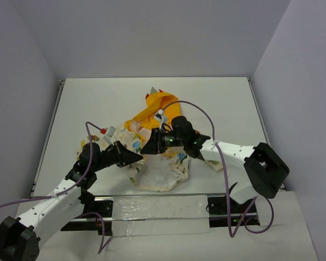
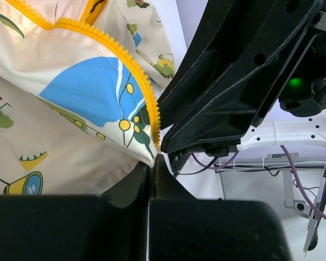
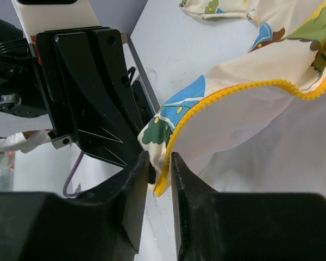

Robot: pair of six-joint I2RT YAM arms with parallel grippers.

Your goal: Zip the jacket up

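Okay, white bench [image 1: 98,98] with walls on three sides, one of it. It carries one jacket [image 1: 158,169], crumpled mid-bench, just ahead of the arm bases and between the two arms. Cream printed fabric lies nearest the bases, and one yellow-orange hood [image 1: 152,109] is flopped toward the far wall. The front looks open and unzipped, so by my read the task is at an early step.

There are two arms, one each side, both reaching inward so their tips meet at the same spot on the jacket's near-left edge. Probable reason: both are at the same bottom corner of one zipper side, to pass it over or regrasp it.

The left hand [image 2: 152,187] is clenched on the jacket: its fingers are pressed nearly together, and a cream bottom corner by the tooth row disappears into the seam between them. The right hand [image 3: 160,182] has its fingers narrowly apart with the yellow tape end sitting in the gap. I cannot tell whether the pads bite it or it just hangs there. In each wrist view the other hand looms just beside the grasped corner, close to touching.

Two purple cables [image 1: 206,117], one per arm, loop above the bench.

One row of yellow zipper teeth [image 2: 138,76] shows clearly in the left wrist view and one row in the right wrist view. They look to be the same side. No slider or pull is visible in any view, count zero seen.
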